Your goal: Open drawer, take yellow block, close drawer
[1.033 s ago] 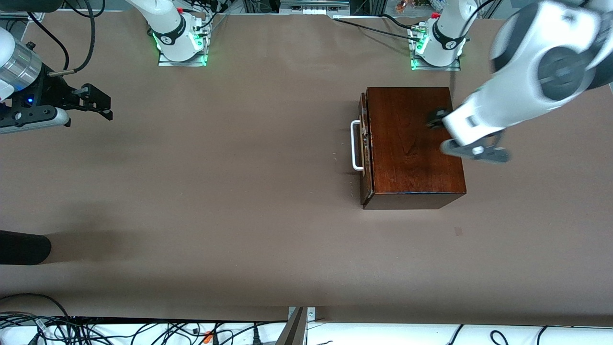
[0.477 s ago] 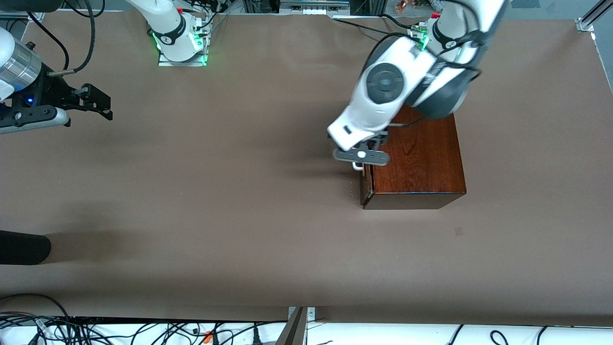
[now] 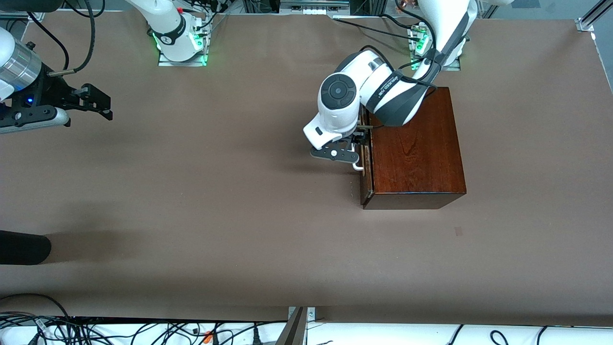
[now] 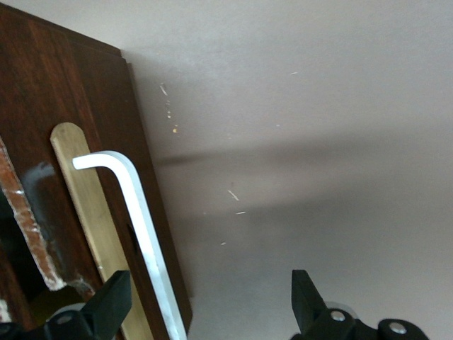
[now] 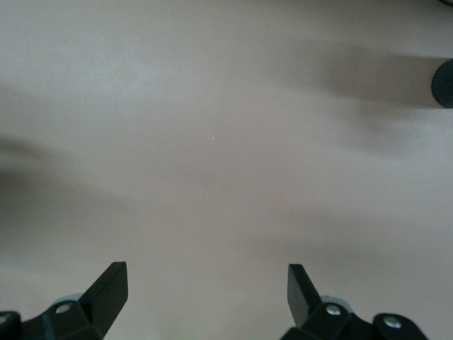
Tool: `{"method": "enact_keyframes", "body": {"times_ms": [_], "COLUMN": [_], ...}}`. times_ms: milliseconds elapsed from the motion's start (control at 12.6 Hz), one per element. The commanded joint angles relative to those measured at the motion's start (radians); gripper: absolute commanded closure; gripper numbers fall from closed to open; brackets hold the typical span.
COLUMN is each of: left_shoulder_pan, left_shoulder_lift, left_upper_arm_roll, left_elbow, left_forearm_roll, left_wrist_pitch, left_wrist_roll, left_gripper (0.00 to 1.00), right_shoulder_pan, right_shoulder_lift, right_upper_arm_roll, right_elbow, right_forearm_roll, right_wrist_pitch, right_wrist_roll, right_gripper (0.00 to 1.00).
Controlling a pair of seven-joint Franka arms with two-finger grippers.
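Note:
The mahogany box (image 3: pixel 416 148) stands toward the left arm's end of the table. Its drawer looks shut, with the dark front panel (image 3: pixel 366 179) about flush with the box. The white bar handle (image 3: pixel 357 166) is mostly covered by the left arm. My left gripper (image 3: pixel 358 143) is down at the drawer front. In the left wrist view it (image 4: pixel 209 304) is open, and the handle (image 4: pixel 141 227) lies between its fingers, close to one finger (image 4: pixel 113 301). My right gripper (image 3: pixel 98 103) waits open over the table at the right arm's end, open and empty in its wrist view (image 5: pixel 205 283). The yellow block is hidden.
A black rounded object (image 3: pixel 24 247) juts in at the right arm's end of the table, nearer the front camera; it also shows in the right wrist view (image 5: pixel 444 83). Cables (image 3: pixel 96 330) lie along the table's near edge. A brass plate (image 4: pixel 85 205) backs the handle.
My left arm has swung from over the box's back end across the lid to the drawer front and come down at the handle. The right arm has not moved.

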Motion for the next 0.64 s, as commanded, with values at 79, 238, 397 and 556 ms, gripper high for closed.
{"method": "enact_keyframes", "body": {"times_ms": [79, 238, 397, 556], "left_shoulder_pan": [-0.022, -0.027, -0.027, -0.037], "left_shoulder_lift": [-0.011, -0.003, 0.006, 0.007], "left_upper_arm_roll": [0.005, 0.005, 0.005, 0.005], "left_elbow": [-0.038, -0.039, -0.062, -0.087], "left_forearm_roll": [0.067, 0.096, 0.144, 0.147], "left_wrist_pitch": [0.002, 0.004, 0.028, 0.048], "left_wrist_roll": [-0.086, -0.088, -0.107, -0.146], "left_gripper": [0.00, 0.00, 0.00, 0.00], "right_shoulder_pan": [-0.001, -0.001, 0.001, 0.001], "right_shoulder_lift": [0.007, 0.007, 0.007, 0.008], "right_upper_arm_roll": [-0.001, -0.001, -0.001, -0.001], "right_elbow": [0.020, 0.020, 0.018, 0.018], "right_forearm_roll": [0.010, 0.010, 0.010, 0.010], "right_wrist_pitch": [-0.014, -0.015, -0.015, -0.015], "right_wrist_roll": [0.009, 0.009, 0.010, 0.010], "right_gripper": [0.00, 0.00, 0.00, 0.00]}}
